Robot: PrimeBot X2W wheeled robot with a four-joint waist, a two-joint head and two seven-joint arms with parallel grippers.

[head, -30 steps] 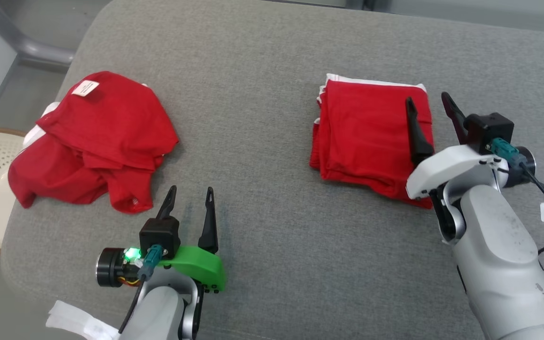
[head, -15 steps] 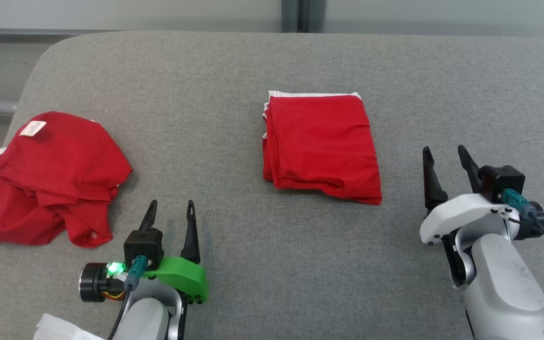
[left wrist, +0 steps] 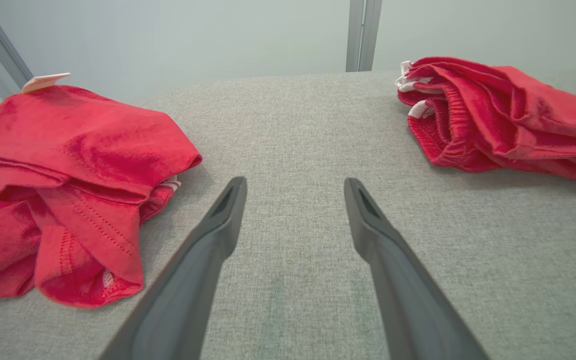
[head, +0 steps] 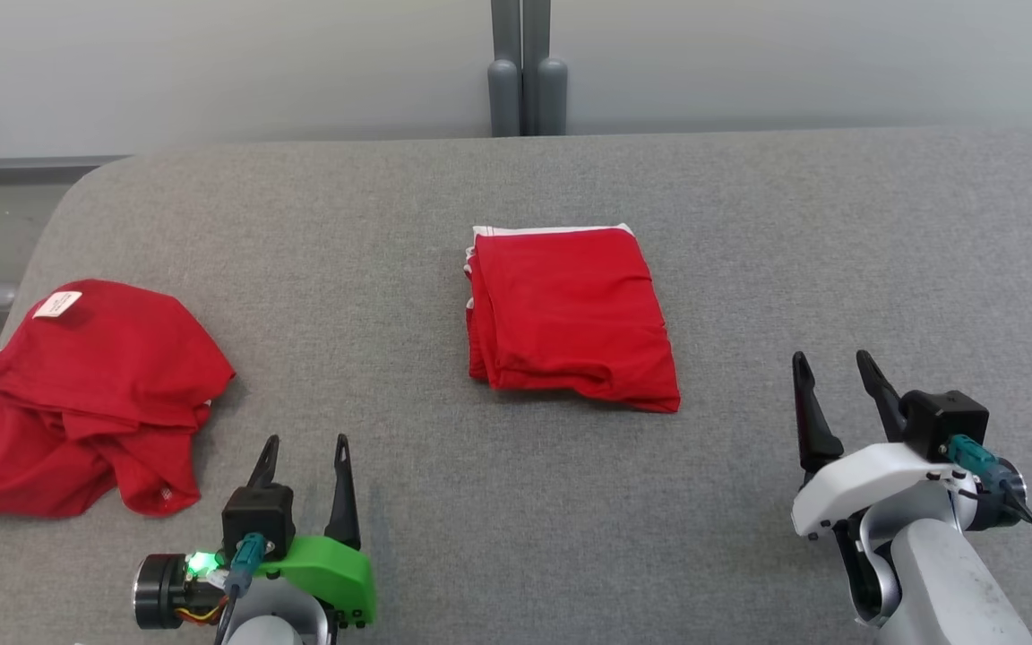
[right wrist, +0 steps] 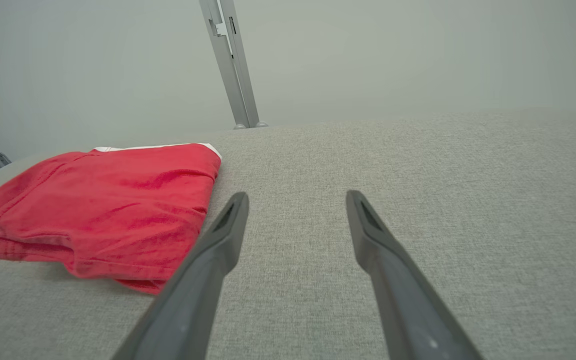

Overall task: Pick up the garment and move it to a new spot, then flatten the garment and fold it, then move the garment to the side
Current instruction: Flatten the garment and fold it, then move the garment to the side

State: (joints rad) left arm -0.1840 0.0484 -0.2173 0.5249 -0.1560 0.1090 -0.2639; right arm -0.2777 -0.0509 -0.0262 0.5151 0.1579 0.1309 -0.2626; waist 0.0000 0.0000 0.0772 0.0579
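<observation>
A folded red garment (head: 570, 313) with white trim lies flat in the middle of the grey table (head: 516, 502). It also appears at the right of the left wrist view (left wrist: 508, 120) and at the left of the right wrist view (right wrist: 108, 205). A second, crumpled red garment (head: 77, 403) with a white label (left wrist: 68, 175) sits at the table's left edge, close to my left fingers. My left gripper (head: 306, 441) (left wrist: 295, 182) is open and empty near the front. My right gripper (head: 831, 358) (right wrist: 295, 197) is open and empty, apart from the folded garment, to its left.
The table's rounded left corner (head: 59, 206) lies just beyond the crumpled garment. A pale wall with a grey post (head: 523, 81) stands behind the far edge. Bare grey cloth stretches across the right half of the table (head: 883, 251).
My right gripper has drawn back off the folded garment's right edge toward the front right, jaws still open. The head camera has turned and tilted up. The left gripper holds its pose.
</observation>
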